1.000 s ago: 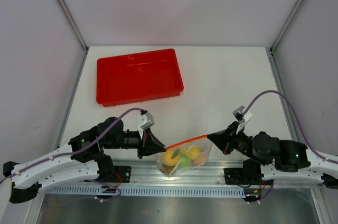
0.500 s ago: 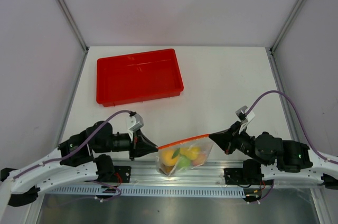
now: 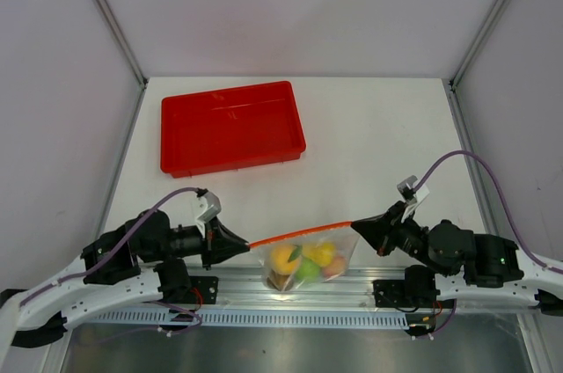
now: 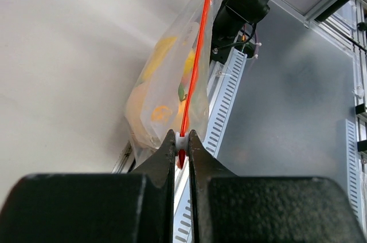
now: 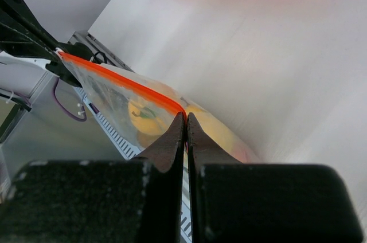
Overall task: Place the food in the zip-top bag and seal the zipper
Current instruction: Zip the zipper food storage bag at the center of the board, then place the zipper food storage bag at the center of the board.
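My left gripper (image 4: 181,138) and right gripper (image 5: 184,120) are plain matte black. The zipper (image 3: 299,234) is a thin orange-red line on the clear, glossy zip-top bag (image 3: 341,254). Through the plastic I see an orange-yellow peach (image 3: 283,258), a green apple (image 3: 307,273) and a yellow piece (image 3: 322,252). The tray (image 3: 230,127) is solid red, the table (image 3: 378,144) white, my cables (image 3: 462,152) purple

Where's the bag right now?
In the top view the bag is at the table's near edge, centre, strung between the left end effector and right end effector, which pinch its zipper's ends; the red tray lies behind, left.
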Available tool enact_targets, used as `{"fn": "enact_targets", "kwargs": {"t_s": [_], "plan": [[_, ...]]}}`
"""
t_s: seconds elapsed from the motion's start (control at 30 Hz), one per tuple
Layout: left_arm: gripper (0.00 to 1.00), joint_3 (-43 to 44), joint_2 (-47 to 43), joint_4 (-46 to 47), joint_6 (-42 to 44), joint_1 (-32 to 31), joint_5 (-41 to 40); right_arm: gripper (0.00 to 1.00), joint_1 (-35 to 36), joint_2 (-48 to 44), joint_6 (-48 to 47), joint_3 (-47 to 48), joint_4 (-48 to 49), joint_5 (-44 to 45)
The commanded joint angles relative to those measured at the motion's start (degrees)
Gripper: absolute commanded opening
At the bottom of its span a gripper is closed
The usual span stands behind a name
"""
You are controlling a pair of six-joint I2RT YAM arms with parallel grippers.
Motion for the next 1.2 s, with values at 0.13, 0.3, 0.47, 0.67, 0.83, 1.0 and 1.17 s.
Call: {"fn": "enact_targets", "kwargs": {"t_s": [0.13, 0.3, 0.47, 0.67, 0.83, 1.0, 1.17], "plan": [[0.01, 1.6, -3.9, -3.2, -1.9, 0.1, -5.5, 0.00, -0.2, -1.2, -0.3, 1.7, -1.2, 4.5], [0.01, 0.8, -6.1, -2.8, -2.7, 0.1, -7.8, 0.00, -0.2, -0.8, -0.2, 0.7, 0.1, 4.1], [0.18, 0.5, -4.7, -1.7, -3.1, 0.1, -8.6, 0.00, -0.2, 1.1, -0.6, 0.1, 1.7, 3.6], [0.48, -0.2, -3.8, -0.4, -5.5, 0.1, -14.4, 0.00, -0.2, 5.7, 0.0, 1.1, 0.4, 4.6], [1.00, -0.1, -3.5, -0.2, -7.5, 0.1, -19.1, 0.00, -0.8, 10.6, -0.7, 3.1, 0.5, 5.6], [1.00, 0.3, -3.8, 1.5, -7.3, 0.1, -21.4, 0.00, -10.1, 17.1, -2.2, 8.7, -2.0, 4.7], [1.00, 0.7, -3.0, 2.9, -7.3, 0.1, -21.2, 0.00, -32.1, 23.6, -6.5, 12.0, -1.1, -15.4]]}}
